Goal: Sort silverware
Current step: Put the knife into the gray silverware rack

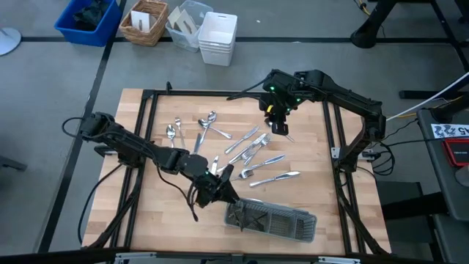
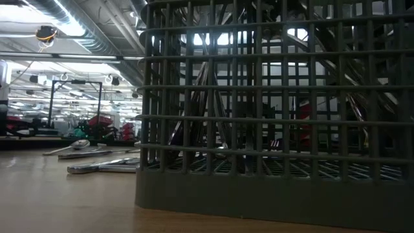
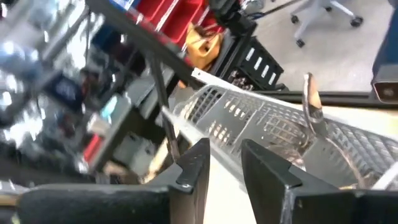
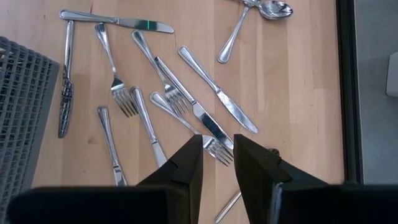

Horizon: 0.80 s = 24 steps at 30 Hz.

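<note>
Tray, close up: in the low view the dark grey mesh tray (image 2: pixel 272 129) fills most of the picture, standing on the wooden table (image 2: pixel 58 200), with slim metal pieces dimly seen behind its bars.
Left claw: the left gripper (image 1: pixel 223 192) hangs at the left end of the tray (image 1: pixel 271 218), near the front of the table.
Left claw, state: in its wrist view the two dark fingers (image 3: pixel 196 171) stand a little apart with nothing between them; just past them a single piece of cutlery (image 3: pixel 313 106) stands on end in the tray (image 3: pixel 249 118).
Right claw: the right gripper (image 1: pixel 281 126) hovers over the far side of the table, above the upper edge of the scattered cutlery.
Right claw, state: its fingers (image 4: pixel 189 160) are parted by a narrow gap and hold nothing; a fork's tines (image 4: pixel 217 149) lie on the wood right below the tips.
Silverware: the silverware (image 1: pixel 253 150) lies loose in the middle of the table (image 1: pixel 322 169), forks, knives and spoons crossing each other, between the two grippers.
Spoons: a few spoons (image 1: pixel 174 132) lie apart to the left of the main heap.
Beyond the table: a blue bin (image 1: pixel 88 20), a wicker basket (image 1: pixel 143 22) and a white container (image 1: pixel 218 38) stand on the floor.
</note>
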### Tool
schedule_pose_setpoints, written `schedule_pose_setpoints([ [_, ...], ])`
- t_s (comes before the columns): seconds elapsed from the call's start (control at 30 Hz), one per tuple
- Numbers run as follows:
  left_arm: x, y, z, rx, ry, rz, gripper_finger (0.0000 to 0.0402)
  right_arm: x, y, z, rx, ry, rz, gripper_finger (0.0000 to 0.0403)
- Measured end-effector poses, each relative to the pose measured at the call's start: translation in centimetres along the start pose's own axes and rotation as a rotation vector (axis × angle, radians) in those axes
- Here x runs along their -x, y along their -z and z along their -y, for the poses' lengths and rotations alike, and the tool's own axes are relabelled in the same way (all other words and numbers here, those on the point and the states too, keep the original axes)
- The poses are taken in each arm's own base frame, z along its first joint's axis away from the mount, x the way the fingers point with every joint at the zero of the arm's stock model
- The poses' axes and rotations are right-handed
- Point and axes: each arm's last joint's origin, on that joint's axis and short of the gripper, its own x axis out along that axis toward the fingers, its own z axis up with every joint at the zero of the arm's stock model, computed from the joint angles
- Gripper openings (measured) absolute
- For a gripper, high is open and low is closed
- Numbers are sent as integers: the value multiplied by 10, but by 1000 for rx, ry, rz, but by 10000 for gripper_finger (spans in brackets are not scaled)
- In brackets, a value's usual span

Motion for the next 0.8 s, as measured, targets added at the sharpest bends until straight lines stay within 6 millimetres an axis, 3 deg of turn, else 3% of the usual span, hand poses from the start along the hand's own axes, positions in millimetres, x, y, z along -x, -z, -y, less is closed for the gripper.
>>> schedule_pose_setpoints([
  [0.2,36,-1,-21,256,-29,-62,65,1,0,6,72,4,16,92],
  [0.4,78,8,-38,410,-44,-169,53,5,5,31,85,-21,78,92],
  [0.6,95,29,-51,479,-30,-207,52,-5,22,63,74,0,63,92],
  [0.8,109,59,-67,537,-60,-234,53,-27,47,90,49,3,-5,92],
])
